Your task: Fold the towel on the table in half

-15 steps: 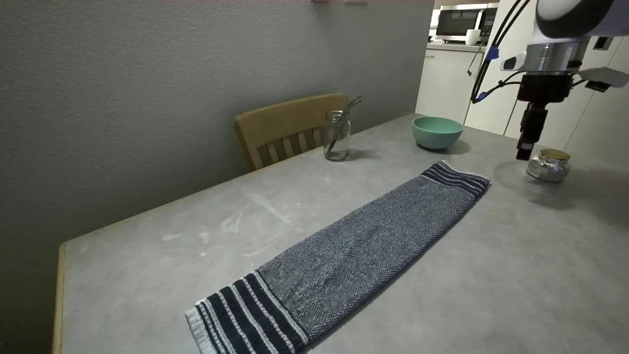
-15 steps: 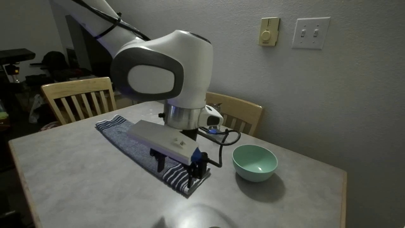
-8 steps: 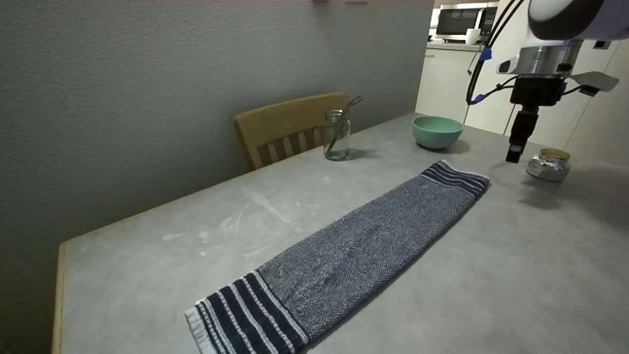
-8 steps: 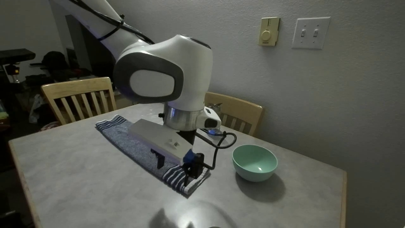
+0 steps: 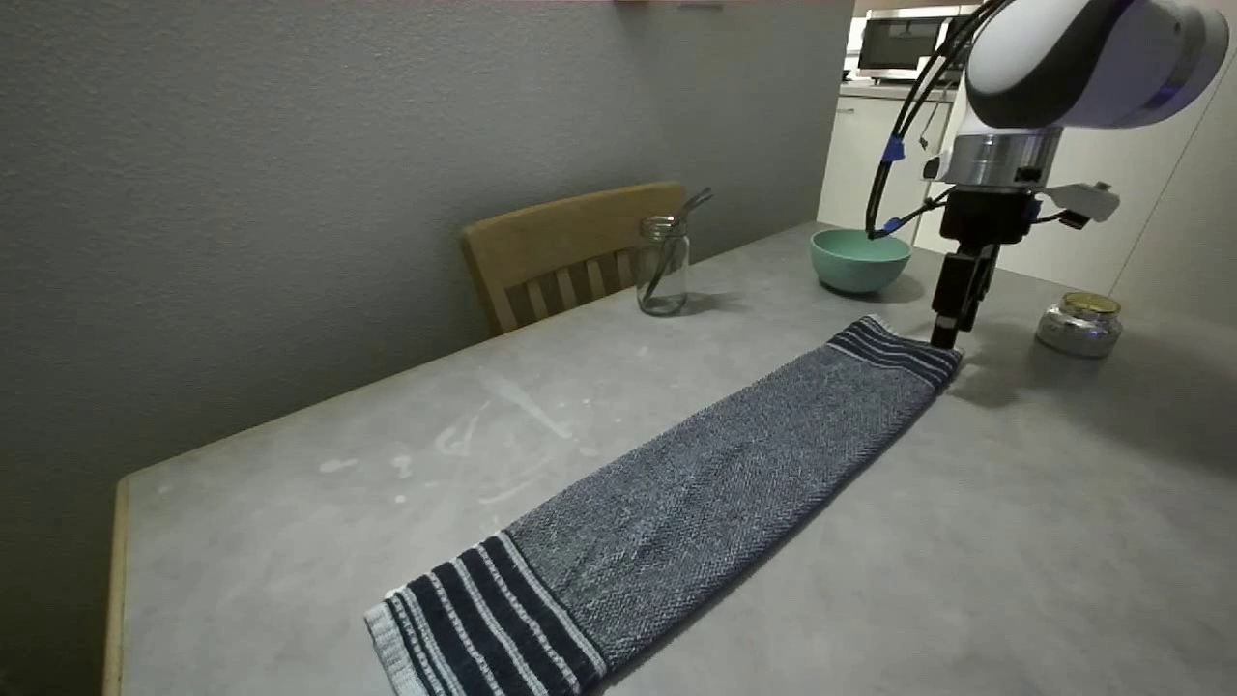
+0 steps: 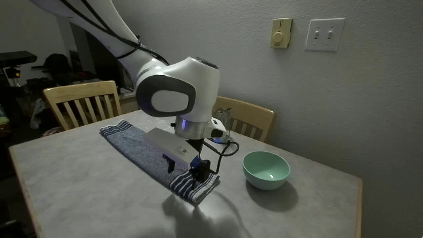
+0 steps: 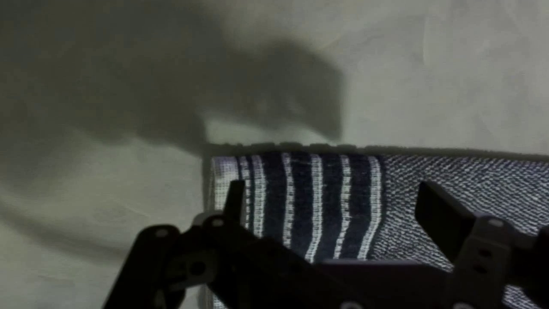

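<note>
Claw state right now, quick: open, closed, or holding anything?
Claw: open, jaws apart over the striped end of the towel, gripping nothing; whether it touches the cloth can't be told.

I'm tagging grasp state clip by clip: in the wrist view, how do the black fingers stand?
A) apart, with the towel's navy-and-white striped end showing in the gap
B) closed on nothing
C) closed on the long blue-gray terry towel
A: the black fingers stand wide apart, and stripes of the towel show between them.
</note>
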Tool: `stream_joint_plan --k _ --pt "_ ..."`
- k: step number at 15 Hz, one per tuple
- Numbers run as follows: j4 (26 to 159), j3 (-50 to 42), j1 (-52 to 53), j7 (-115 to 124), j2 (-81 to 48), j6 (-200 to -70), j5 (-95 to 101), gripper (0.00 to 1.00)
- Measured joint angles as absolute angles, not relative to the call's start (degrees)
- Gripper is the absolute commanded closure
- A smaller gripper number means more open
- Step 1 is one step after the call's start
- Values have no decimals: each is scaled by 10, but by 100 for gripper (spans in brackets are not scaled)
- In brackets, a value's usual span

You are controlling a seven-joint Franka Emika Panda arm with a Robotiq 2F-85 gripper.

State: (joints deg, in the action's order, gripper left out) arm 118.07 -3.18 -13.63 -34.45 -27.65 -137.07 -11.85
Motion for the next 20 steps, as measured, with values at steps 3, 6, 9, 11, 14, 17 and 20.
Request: stream_joint_plan --k 3,6,9,11,14,17,20 --pt "1167 -35 -138 -313 -294 -1397 -91 0" --pt "1154 -37 -143 -296 -311 -1408 -71 0" --pt "1136 -25 -161 -298 -340 -1410 -76 0" --pt "1118 -10 -183 -309 -365 -1410 -89 0" --pt "1100 7 -210 -317 -374 -1408 -98 0" --pt "1086 15 -223 -319 -382 -1408 -101 0" --pt "1077 23 -230 -321 -387 -1408 -103 0"
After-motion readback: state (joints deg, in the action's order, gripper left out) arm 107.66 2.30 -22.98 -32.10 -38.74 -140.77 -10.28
